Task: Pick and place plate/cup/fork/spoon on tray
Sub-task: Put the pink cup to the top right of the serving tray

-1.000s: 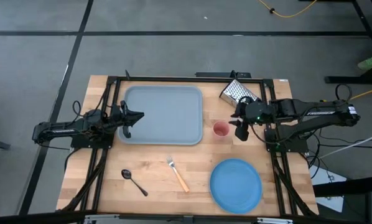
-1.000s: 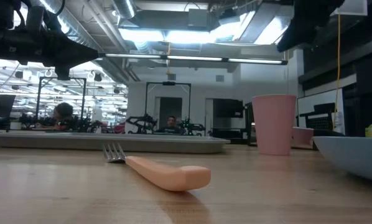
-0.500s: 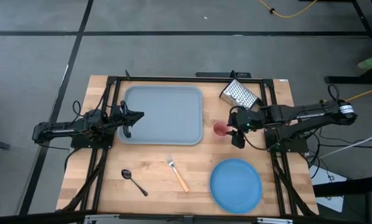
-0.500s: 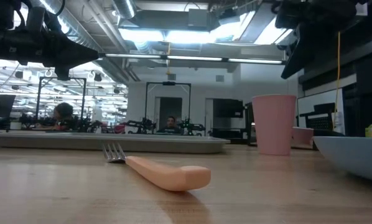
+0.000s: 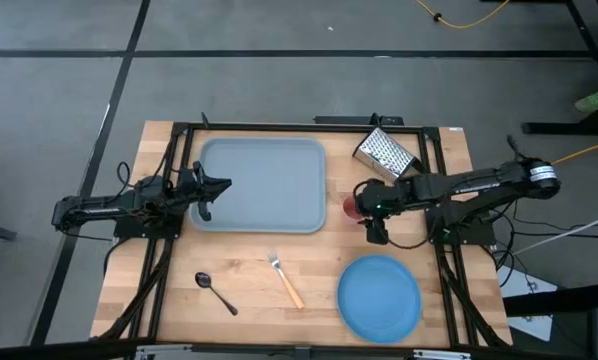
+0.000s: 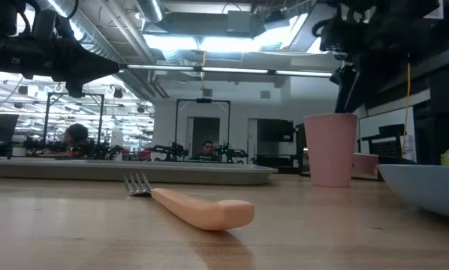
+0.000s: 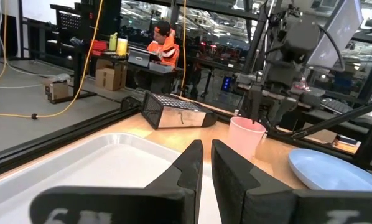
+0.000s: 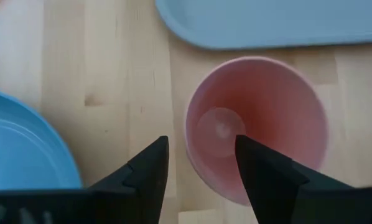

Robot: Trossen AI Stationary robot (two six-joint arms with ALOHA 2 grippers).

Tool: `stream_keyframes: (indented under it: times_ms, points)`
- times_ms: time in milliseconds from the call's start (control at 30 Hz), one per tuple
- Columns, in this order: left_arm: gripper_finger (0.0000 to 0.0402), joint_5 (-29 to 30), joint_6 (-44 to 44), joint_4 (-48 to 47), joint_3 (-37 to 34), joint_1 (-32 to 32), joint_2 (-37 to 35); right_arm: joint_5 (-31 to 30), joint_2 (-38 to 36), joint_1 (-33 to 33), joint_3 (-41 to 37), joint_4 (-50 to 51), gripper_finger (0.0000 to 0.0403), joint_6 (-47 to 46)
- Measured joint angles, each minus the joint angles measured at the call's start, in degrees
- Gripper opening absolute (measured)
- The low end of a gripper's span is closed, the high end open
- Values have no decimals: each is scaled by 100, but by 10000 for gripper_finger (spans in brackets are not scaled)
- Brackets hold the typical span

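Over the cup point(image 5: 351, 207), at roughly 3 o'clock from the bench point(image 5: 169, 300) centre, the right end effector point(image 5: 370, 212) hangs pointing down. Its fingers point(image 8: 150, 167) are spread apart in the right wrist view, one on each side of the cup's near wall, and they grip nothing. The cup stands upright on the bench, just off the tray's point(image 5: 262, 184) right rim and apart from it.

The tray lies at 12 o'clock on the bench, with nothing on it. The left end effector point(image 5: 219, 186) waits at the tray's 9 o'clock edge; its fingers point(image 7: 186, 168) are nearly together in the left wrist view, with only a narrow gap, and hold nothing.

The plate point(image 5: 379, 297) lies flat at 5 o'clock, near the bench's front right corner, well apart from the tray. The fork point(image 5: 285, 279) lies at 6 o'clock, tines toward the tray and orange handle toward the front edge. The spoon point(image 5: 215, 292) lies at 7 o'clock, left of the fork and apart from it.

A metal box grater point(image 5: 385, 152) lies on its side at 1 o'clock, beside the tray's right far corner.

A person in an orange jacket point(image 7: 161, 50) shows in the room beyond, in the left wrist view.
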State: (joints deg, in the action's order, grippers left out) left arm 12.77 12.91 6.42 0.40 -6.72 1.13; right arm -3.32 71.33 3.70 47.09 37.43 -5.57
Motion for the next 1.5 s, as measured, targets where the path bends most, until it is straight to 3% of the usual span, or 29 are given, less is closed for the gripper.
stream_keyframes:
  times_ms: [167,333,433,567,700,800,933,1033,1133,1233,1367,1500]
  points:
    - [27,0,-2,0,2,0,0,-34,424,-4,0,-24,190,27]
    - [27,2,-2,2,2,0,0,-604,664,-7,0,-256,171,27]
    - [27,2,-2,2,2,0,0,-653,735,-11,0,-332,124,7]
    - [27,2,-2,2,2,0,-1,-670,752,-9,64,-474,23,-101]
    - [27,2,-2,0,2,0,0,-812,754,-9,728,-356,7,18]
    - [27,2,-2,-12,2,0,0,-1368,755,-9,1395,-542,5,749]
    - [27,4,-4,-29,2,0,0,-2326,882,-181,2267,-1449,4,1911]
    - [27,5,-4,-38,2,0,-2,-2666,1054,-453,2808,-2470,3,2386]
    - [27,5,-4,-42,2,0,-2,-2594,1315,-767,3291,-3332,2,2747]
    - [27,5,-4,-44,2,0,0,-2051,1726,-1147,3840,-3482,2,2853]
    - [27,5,-4,-46,2,0,-1,-1151,2428,-1621,4593,-3348,1,2752]
    - [27,4,0,-96,2,0,0,-709,3246,-1897,5438,-2300,1,2524]
